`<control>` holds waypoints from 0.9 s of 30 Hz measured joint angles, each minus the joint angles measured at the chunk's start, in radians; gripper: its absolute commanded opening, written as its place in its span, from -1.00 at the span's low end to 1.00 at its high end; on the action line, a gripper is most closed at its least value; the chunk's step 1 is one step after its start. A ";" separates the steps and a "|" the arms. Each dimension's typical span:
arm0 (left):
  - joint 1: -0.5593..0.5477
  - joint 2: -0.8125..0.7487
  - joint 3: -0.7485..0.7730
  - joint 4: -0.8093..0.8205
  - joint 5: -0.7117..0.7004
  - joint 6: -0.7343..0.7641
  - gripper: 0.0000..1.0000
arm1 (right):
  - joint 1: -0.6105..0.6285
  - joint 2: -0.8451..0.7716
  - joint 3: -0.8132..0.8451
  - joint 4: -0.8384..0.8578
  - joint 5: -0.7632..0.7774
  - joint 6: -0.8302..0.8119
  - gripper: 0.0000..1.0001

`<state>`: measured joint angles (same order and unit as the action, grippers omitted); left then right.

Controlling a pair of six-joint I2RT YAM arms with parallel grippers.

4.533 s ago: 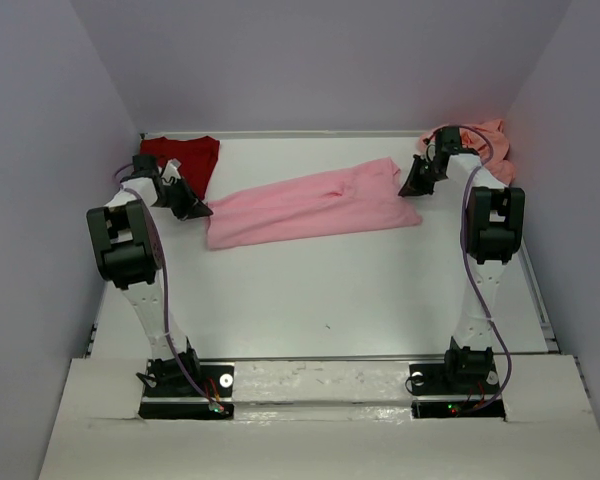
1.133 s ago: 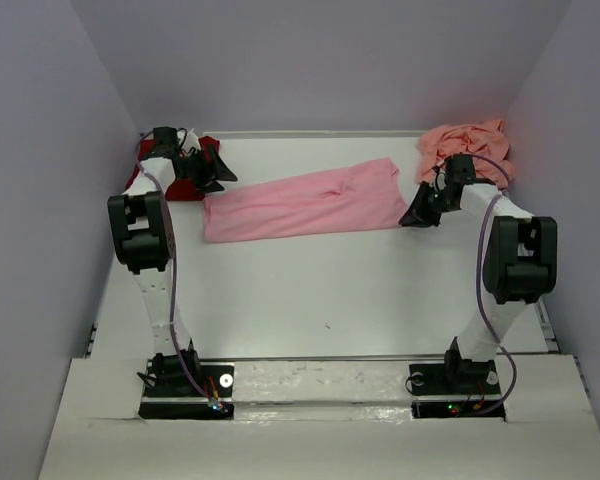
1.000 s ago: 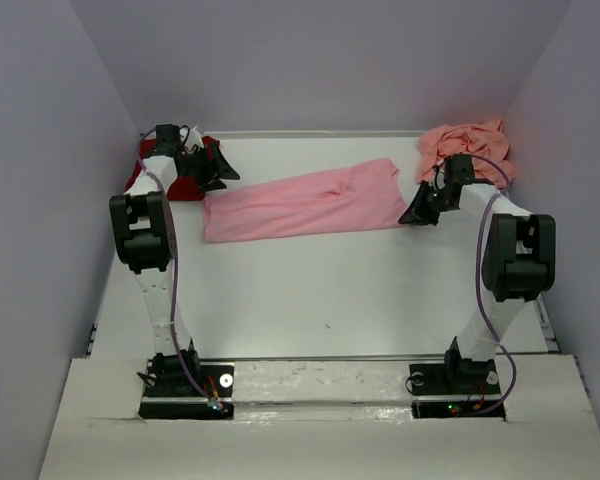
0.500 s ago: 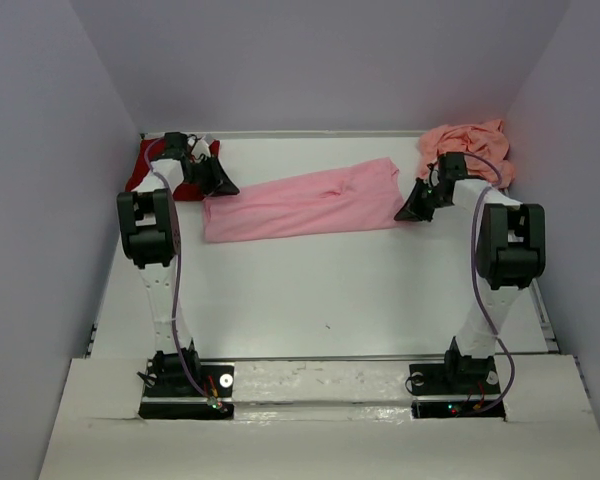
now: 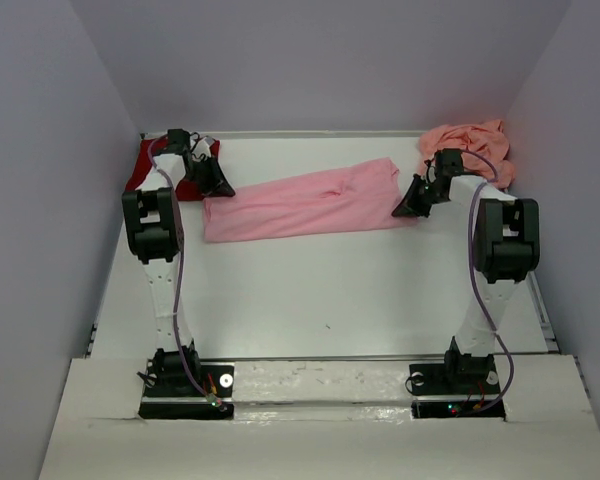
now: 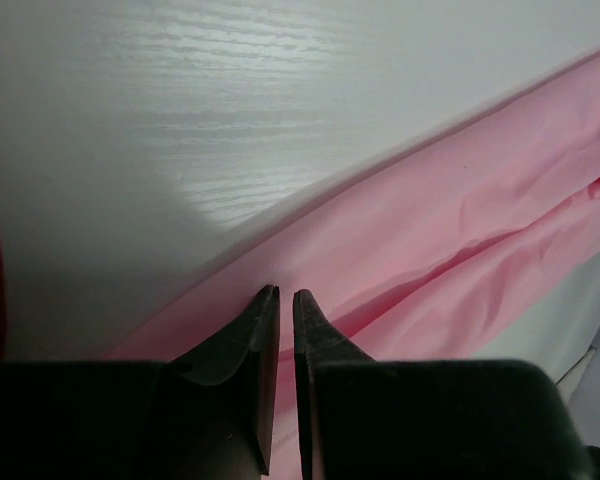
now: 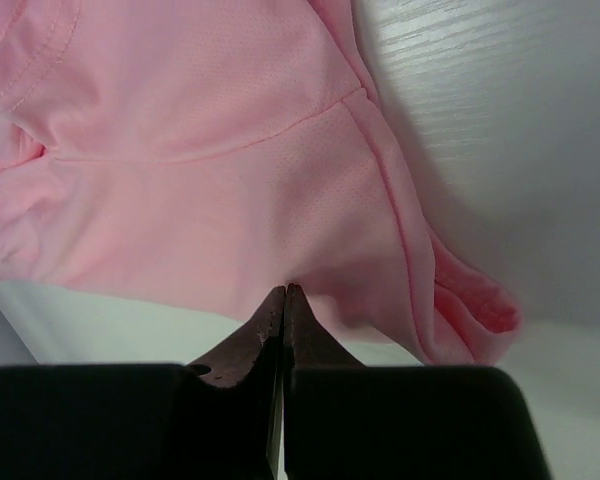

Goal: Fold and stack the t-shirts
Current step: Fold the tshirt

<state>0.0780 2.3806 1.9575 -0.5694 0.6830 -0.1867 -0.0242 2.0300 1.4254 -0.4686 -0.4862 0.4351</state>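
step: looked like the grab ahead of a fold on the pink tee (image 5: 310, 203), one gripper at each end
pink tee: lay stretched long and narrow across the far half of the table (image 5: 320, 300), slanting from left-middle up toward the far right corner, a few creases along it
red tee: sat in the far left corner (image 5: 138, 178), partly hidden behind the left arm, not yet stacked on anything
salmon tee: bunched up in the far right corner (image 5: 470, 140), clearly not folded yet
left gripper: (image 6: 285, 292) down on the tee's left end, jaws nearly together with just a slit left, pinched on the cloth edge as far as could be seen
right gripper: (image 7: 283, 288) at the tee's right end, jaws fully together, tips right on the hem; couldn't tell whether any cloth was actually caught
progress: red tee already folded by the look of it, pink tee folded lengthwise into a strip, no stack
next move: probably needed both ends lifted together and carried over evenly so the tee doubled up flat; would check the right-hand pinch first, since a slipped end would leave a lopsided fold
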 measured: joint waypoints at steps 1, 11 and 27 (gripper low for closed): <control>-0.001 0.008 0.010 -0.013 -0.014 0.003 -0.59 | 0.000 0.006 0.005 0.001 0.000 0.000 -1.00; -0.020 0.026 0.026 -0.079 -0.087 0.008 -0.58 | 0.007 0.095 0.071 -0.018 0.016 0.015 -1.00; -0.113 -0.177 -0.249 -0.148 -0.210 0.018 -0.58 | 0.013 0.335 0.473 -0.109 0.034 0.018 -1.00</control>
<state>-0.0349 2.2036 1.7084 -0.7170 0.4732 -0.1688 -0.0109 2.3653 1.8980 -0.5777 -0.4526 0.4530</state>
